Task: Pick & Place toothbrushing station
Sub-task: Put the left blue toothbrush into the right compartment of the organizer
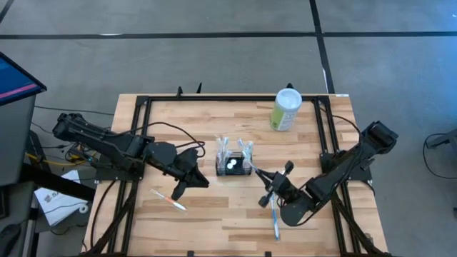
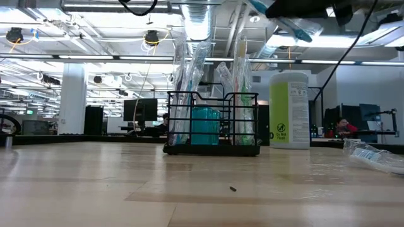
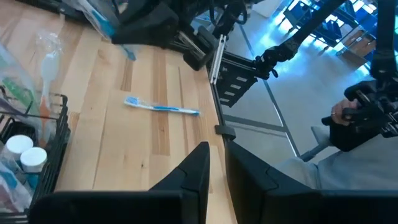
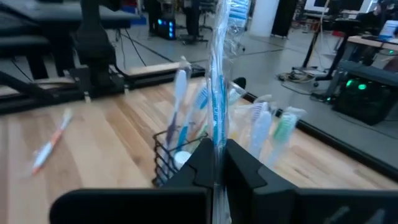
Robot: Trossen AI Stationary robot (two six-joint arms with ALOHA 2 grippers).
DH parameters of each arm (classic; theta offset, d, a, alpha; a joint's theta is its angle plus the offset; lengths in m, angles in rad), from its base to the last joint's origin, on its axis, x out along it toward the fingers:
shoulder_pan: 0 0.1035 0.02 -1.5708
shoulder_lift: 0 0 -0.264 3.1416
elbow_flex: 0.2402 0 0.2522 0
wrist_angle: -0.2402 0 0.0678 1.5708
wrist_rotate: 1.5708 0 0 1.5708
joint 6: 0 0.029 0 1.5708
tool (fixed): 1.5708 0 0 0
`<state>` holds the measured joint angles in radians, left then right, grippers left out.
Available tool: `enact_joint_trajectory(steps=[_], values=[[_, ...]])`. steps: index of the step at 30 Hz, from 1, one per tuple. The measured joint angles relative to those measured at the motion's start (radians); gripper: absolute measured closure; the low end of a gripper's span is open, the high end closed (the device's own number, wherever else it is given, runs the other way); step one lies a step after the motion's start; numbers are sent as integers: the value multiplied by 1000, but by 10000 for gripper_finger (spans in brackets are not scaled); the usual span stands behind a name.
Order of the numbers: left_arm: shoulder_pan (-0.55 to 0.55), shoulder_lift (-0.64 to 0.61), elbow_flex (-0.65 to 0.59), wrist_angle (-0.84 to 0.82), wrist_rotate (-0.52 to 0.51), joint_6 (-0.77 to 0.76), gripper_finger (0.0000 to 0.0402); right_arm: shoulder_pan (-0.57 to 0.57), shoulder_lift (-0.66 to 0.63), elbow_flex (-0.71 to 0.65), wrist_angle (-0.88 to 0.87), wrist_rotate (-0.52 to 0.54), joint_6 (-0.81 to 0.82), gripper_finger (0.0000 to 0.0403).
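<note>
caddy [image 1: 232, 165] mid-table | canister [image 1: 286, 109] behind | right gripper [image 1: 263, 176] jaws pinching wrapped toothbrush [image 4: 219, 74] | left jaws near-closed, empty

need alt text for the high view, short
Top-down view of a wooden table with a black wire caddy of wrapped toothbrushes at its centre. The right gripper, beside the caddy, is shut on a wrapped toothbrush; the left gripper hovers on the caddy's other side. Two loose toothbrushes lie on the table, and a green canister stands at the far edge.

2 matte black jointed arms, chunky rounded housings, black cables trailing from the bases. Left tool [image 1: 187, 176] and right tool [image 1: 269, 190]: each has 2 flat, dark, angular fingers [image 3: 196, 177] with tapered tips.
</note>
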<state>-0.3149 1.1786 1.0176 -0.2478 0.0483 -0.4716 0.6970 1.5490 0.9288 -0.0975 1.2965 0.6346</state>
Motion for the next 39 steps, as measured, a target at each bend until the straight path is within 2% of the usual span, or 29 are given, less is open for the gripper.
enact_joint_trajectory(steps=[5, 10, 17, 22, 28, 32, 35, 39], values=[[0, 0, 0, 12, 0, 28, 355, -21, -3, -78, 224, -13, -118, 397], [0, 0, 0, 21, -6, 30, 355, -55, -15, -137, 512, -94, -335, 397], [-3, 0, 0, 26, -5, 31, 355, -131, -8, -317, 1106, -341, -642, 397], [-3, 0, 0, 28, -5, 48, 355, -173, 8, -431, 1452, -502, -745, 397], [-3, 0, 0, 37, -6, 54, 355, -220, 77, -449, 1547, -547, -776, 397], [-3, 0, 0, 41, -27, 57, 355, -252, 174, -449, 1667, -591, -793, 397], [-3, 0, 0, 42, -48, 57, 355, -281, 214, -452, 1662, -595, -769, 397], [-3, 0, 0, 46, -119, 57, 355, -289, 241, -455, 1662, -665, -731, 397]])
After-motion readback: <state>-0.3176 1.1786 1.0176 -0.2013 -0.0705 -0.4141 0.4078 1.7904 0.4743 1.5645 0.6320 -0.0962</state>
